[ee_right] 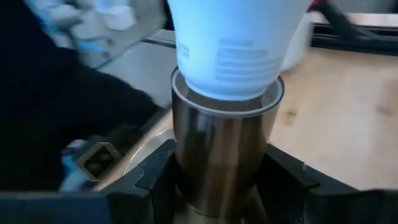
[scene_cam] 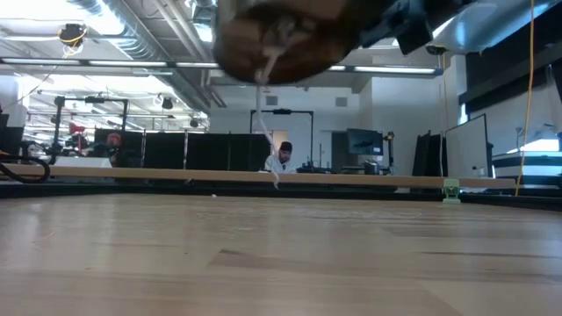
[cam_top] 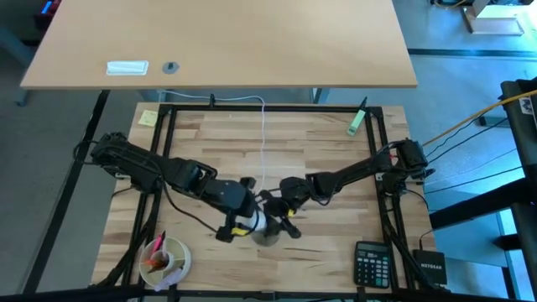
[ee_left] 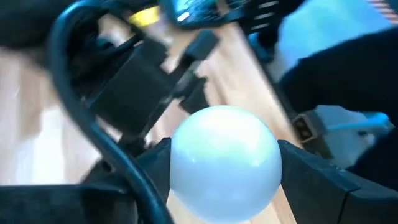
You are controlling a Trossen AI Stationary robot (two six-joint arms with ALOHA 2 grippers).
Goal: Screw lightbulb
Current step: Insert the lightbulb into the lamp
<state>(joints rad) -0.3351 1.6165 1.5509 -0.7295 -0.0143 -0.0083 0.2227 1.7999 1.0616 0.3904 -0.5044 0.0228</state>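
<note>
The white frosted lightbulb (cam_top: 257, 222) is near the table's front middle, between my two grippers. Its narrow end (ee_right: 233, 68) sits in the open mouth of the silvery socket (ee_right: 224, 149). My left gripper (cam_top: 246, 225) comes from the left and is shut on the bulb's globe (ee_left: 224, 165). My right gripper (cam_top: 281, 220) comes from the right and is shut on the socket (cam_top: 268, 237). The low view shows the socket's base (scene_cam: 281, 39) up above the tabletop, with its thin white cord (scene_cam: 266, 123) hanging down from it. My left gripper pinches the bulb's round globe (ee_left: 180, 155) between its two fingers (ee_left: 311, 174), one on each side of its widest part. The bulb is clear of the table, its narrow end in the socket. My right gripper pinches the socket's smooth metal wall (ee_right: 186, 168) between its two fingers (ee_right: 283, 180), below the rim. The fingers lie across the cylinder. The socket is lifted clear of the table, with the bulb's narrow end in its mouth.
The white cord (cam_top: 263, 143) runs from the socket toward the far edge. A calculator (cam_top: 372, 264) and a black box (cam_top: 432, 268) lie at the near right, a round container (cam_top: 168, 260) at the near left, and a green marker (cam_top: 357, 122) at the far right. A person sits in the room beyond (scene_cam: 281, 158).
</note>
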